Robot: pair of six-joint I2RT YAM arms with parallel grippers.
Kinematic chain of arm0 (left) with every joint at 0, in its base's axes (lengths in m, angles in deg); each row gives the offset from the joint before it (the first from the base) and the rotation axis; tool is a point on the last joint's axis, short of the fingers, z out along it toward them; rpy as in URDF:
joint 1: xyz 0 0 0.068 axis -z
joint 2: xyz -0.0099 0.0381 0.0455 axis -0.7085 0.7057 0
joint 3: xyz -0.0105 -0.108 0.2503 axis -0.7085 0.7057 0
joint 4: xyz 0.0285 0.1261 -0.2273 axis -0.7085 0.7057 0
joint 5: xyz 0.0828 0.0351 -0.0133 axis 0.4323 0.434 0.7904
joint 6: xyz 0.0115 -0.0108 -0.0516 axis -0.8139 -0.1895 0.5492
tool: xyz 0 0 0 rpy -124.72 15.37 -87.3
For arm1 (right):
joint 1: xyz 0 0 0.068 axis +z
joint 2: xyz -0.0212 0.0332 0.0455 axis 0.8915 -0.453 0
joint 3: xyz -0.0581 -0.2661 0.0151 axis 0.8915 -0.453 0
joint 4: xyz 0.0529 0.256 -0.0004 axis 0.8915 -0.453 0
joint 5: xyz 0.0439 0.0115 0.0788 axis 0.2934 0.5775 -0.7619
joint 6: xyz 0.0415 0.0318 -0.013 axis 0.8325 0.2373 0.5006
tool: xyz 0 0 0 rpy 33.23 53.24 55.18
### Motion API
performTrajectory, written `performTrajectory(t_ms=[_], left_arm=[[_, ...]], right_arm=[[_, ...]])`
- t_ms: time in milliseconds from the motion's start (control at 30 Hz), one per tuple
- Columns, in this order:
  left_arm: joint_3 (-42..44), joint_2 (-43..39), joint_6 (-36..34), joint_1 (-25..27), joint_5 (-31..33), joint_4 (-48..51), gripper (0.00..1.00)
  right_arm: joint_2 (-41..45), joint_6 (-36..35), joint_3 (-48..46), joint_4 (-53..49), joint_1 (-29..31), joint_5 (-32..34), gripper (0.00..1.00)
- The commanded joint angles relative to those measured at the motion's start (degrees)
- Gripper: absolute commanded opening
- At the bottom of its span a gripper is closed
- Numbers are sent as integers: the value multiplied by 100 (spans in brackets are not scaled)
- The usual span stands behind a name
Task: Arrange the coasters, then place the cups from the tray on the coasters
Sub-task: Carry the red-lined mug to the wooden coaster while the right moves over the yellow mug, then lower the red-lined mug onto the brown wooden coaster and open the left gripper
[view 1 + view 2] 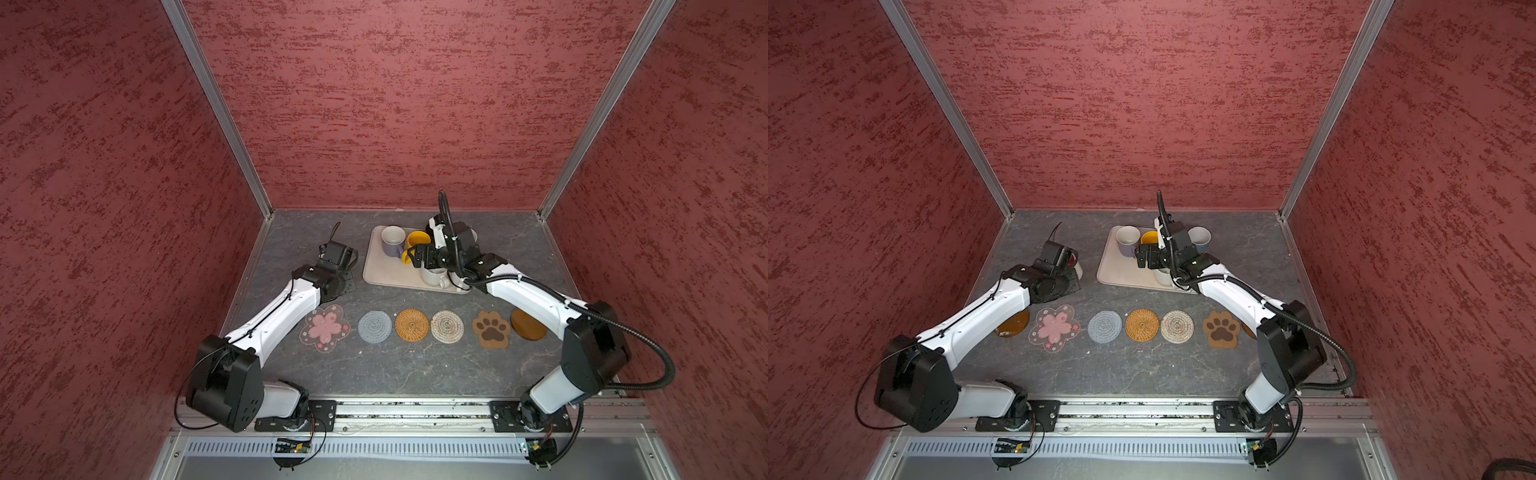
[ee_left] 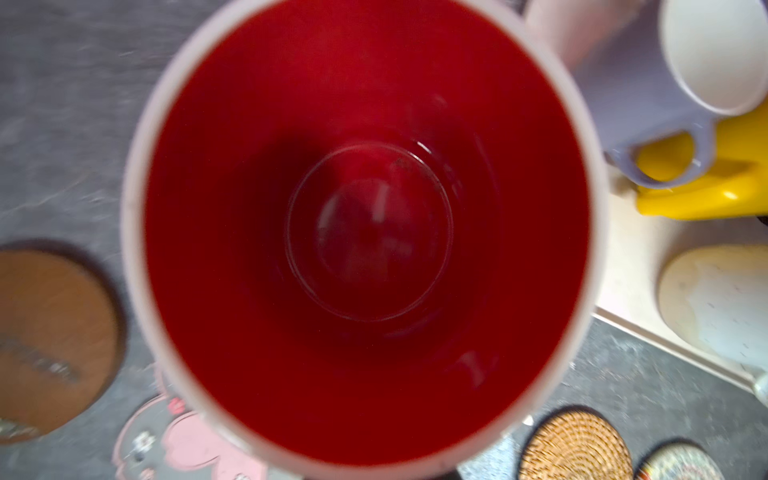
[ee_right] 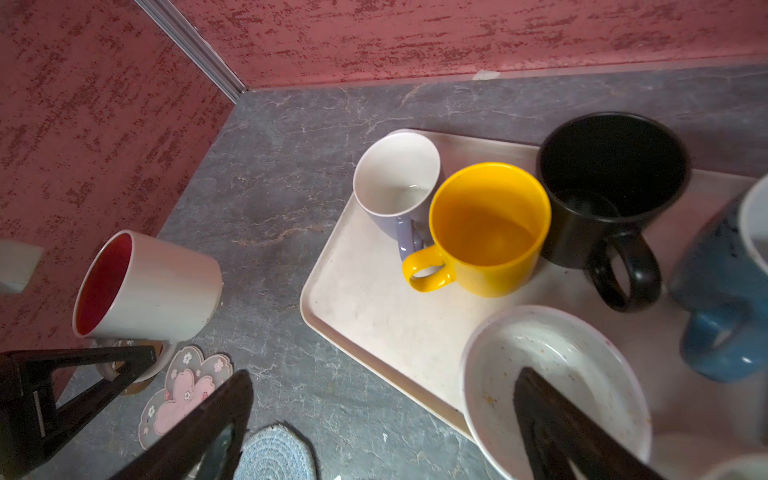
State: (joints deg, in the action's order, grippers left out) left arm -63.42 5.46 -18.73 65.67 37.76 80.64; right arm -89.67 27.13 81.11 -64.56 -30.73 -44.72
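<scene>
- the left gripper (image 3: 141,359) is clamped tight on the handle of the red mug (image 3: 158,286). That mug is off the tray (image 3: 374,307), up in the air to its left and tipped well over.
- it hangs over the table near the wooden disc (image 1: 1013,326) and the flower coaster (image 1: 1054,328). Can't tell which one it's meant for.
- the mug looks like glazed ceramic, so I'd guess stiff, a bit heavy and slick, and it'll chip or crack if dropped.
- a handle pinch puts the weight off to one side, so I'd expect it to want to swing. It needs levelling before it goes down flat.
- the right gripper (image 3: 384,372) has its jaws spread wide and is holding nothing. It's over the near side of the tray, with one finger (image 3: 561,415) across the mouth of the white cup (image 3: 561,345).
- for that one I'd take the wall, one finger in and one out. Probably steadier than the handle.
- the yellow cup (image 3: 490,228) and black cup (image 3: 611,187) stand upright on the tray, touching or nearly so. Easy to knock one while lifting its neighbour.
- the coasters lie in a row in front of the tray, no cup on any yet.
</scene>
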Motion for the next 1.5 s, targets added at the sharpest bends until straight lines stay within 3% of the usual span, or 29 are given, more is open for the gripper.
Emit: performTrajectory(t_ms=[0, 267, 500, 1067, 1467], left_arm=[[164, -442, 266, -262, 292, -66, 0], [856, -1279, 709, -972, 515, 147, 0], [1172, -1297, 1127, -1439, 665, 224, 0], [1416, -717, 2618, -1501, 1701, 594, 0], [1570, -587, 2923, -1506, 2020, 463, 0]], right_arm=[[-192, 11, 261, 410, 36, -222, 99], [-492, 81, 232, 675, 36, -504, 99], [-416, 84, -46, 795, 37, -514, 99], [-524, 117, -67, 691, 36, -504, 99], [-667, 98, 128, 411, 62, -479, 99]])
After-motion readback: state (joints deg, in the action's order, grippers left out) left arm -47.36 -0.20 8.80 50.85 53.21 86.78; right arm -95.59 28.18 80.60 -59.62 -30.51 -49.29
